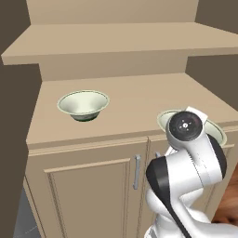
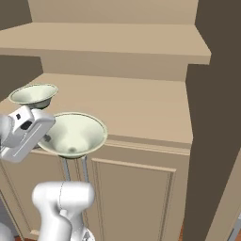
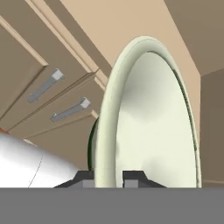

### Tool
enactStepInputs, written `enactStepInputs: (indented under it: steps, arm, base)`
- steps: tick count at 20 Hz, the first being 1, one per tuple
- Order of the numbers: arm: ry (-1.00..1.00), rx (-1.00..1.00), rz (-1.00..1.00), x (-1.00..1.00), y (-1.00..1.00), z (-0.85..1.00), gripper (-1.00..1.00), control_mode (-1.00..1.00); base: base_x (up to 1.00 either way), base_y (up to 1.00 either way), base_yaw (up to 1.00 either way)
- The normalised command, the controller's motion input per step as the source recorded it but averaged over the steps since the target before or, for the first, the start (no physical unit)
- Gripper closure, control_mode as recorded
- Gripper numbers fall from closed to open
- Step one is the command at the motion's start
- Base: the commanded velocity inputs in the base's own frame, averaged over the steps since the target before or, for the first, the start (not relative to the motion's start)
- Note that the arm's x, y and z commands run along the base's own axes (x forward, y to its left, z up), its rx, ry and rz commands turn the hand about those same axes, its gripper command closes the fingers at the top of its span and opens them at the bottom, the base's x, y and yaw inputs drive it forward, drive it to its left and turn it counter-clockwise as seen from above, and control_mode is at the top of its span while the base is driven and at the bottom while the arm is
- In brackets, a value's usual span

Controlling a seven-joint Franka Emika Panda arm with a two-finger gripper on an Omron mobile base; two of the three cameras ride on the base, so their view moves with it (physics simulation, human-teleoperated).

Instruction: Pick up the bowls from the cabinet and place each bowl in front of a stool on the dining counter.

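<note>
Closest, the tool (image 3: 109, 177) pinches the rim of one bowl (image 3: 148, 113), its fingers nearly closed, carrying it just off the cabinet (image 1: 139, 93) ledge for the dining counter; beyond the tool, a second bowl (image 1: 83, 104) rests on the shelf.

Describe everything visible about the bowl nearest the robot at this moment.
The wide, shallow, flared pale cream-green glazed bowl has a darker green outside near its foot. It is held upright just off the front edge of the beige wood cabinet shelf, overhanging the double doors. The pincer is shut on its rim, one fingertip inside, one outside. Its twin stands apart, farther back.
</note>
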Motion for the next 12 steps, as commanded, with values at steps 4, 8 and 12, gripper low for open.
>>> enactStepInputs:
  steps: [4,8,12]
  arm:
    - [0.00,0.00,0.01,0.00,0.00,0.00,1.00,-1.00]
    - [0.00,0.00,0.00,0.00,0.00,0.00,1.00,-1.00]
    - [0.00,0.00,0.00,-0.11,0.00,0.00,1.00,-1.00]
  base:
    - [0.00,0.00,0.00]
    - [0.00,0.00,0.00]
    - [0.00,0.00,0.00]
